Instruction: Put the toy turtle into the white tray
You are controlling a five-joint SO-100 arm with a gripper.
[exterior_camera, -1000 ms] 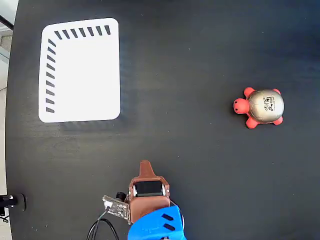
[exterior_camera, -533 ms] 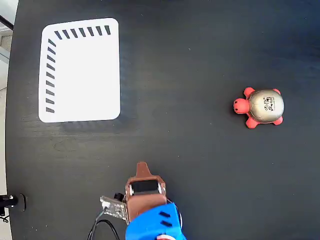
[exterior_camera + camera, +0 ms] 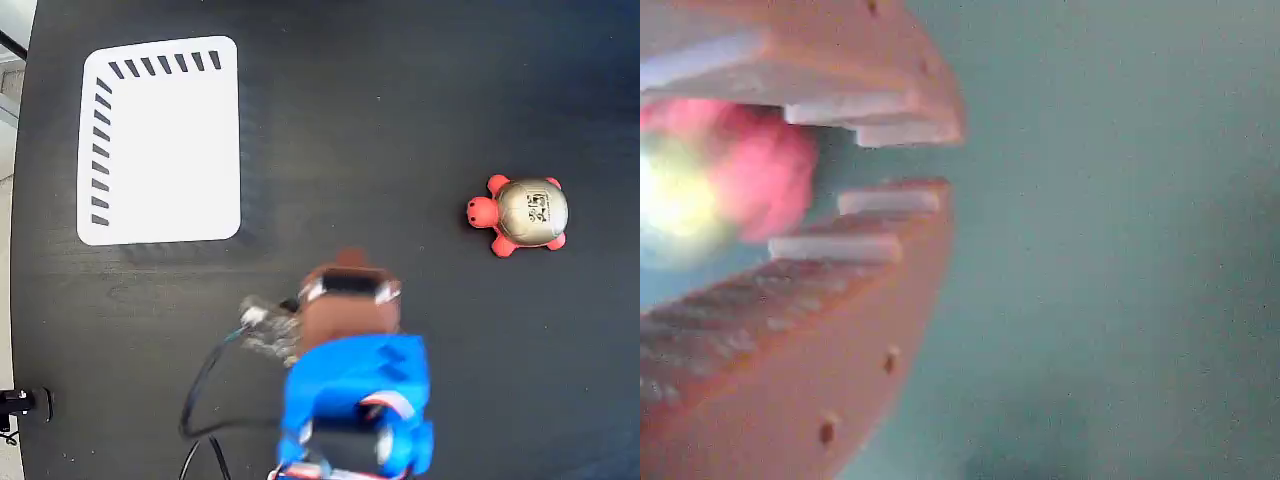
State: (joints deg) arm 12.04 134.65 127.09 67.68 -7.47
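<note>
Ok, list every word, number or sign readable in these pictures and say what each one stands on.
No readable text in either view.
Small black-and-white square code mark on the shiny silver-gold domed shell of the red-headed toy turtle: too small to read.
Flat white rounded-corner tray: dark slanted slots only, no lettering.
Wrist view: too blurred for any marking.

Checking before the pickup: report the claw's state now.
Claw: open a little, holding nothing; the toy turtle sits apart on the table.

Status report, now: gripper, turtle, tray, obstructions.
Brown two-finger gripper slightly open, empty. Red toy turtle with silver shell on black table, untouched. Flat white slotted tray empty. No obstructions.
</note>
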